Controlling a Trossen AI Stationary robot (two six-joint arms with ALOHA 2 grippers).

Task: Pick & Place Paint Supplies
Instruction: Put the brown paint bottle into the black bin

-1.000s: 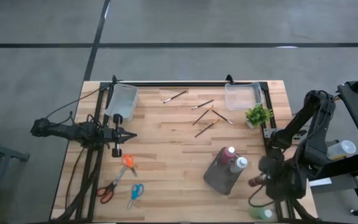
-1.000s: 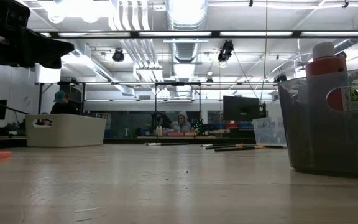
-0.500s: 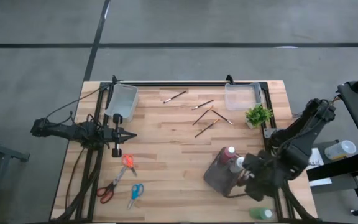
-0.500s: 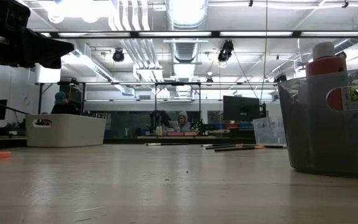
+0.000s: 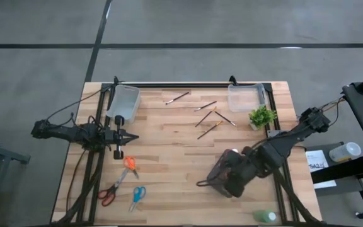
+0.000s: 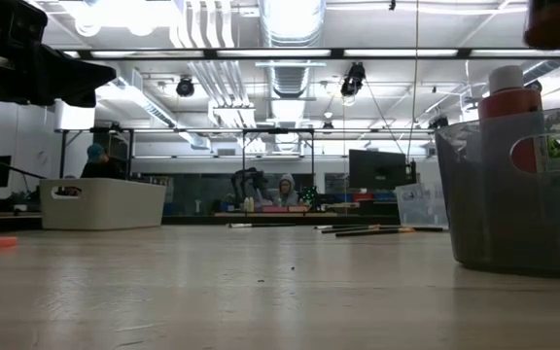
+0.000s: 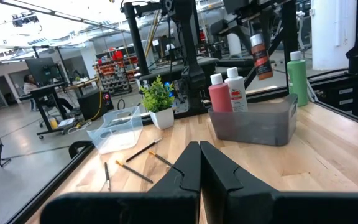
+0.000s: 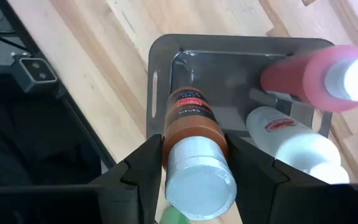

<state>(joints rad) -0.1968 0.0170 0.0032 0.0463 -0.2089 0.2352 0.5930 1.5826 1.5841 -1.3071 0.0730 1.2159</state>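
Hovering over the grey bin (image 5: 222,180) near the table's (image 5: 169,157) front right corner, the right gripper (image 8: 191,163) has its fingers clamped on the dark red bottle (image 8: 191,134), held above the bin's open top. Inside the bin stand the red bottle (image 8: 303,71) and the white bottle (image 8: 291,140). The green bottle (image 5: 265,216) stands at the table's front right edge, just outside the bin. The paintbrushes (image 5: 210,120) lie scattered near the back edge, between an opaque whitish tray at the back left corner and a clear one at the back right; a potted plant (image 5: 261,116) sits by the right one. Scissors (image 5: 121,180) lie toward the front left. The left gripper (image 7: 199,165) waits at the left edge, fingers together, with the table's middle open.
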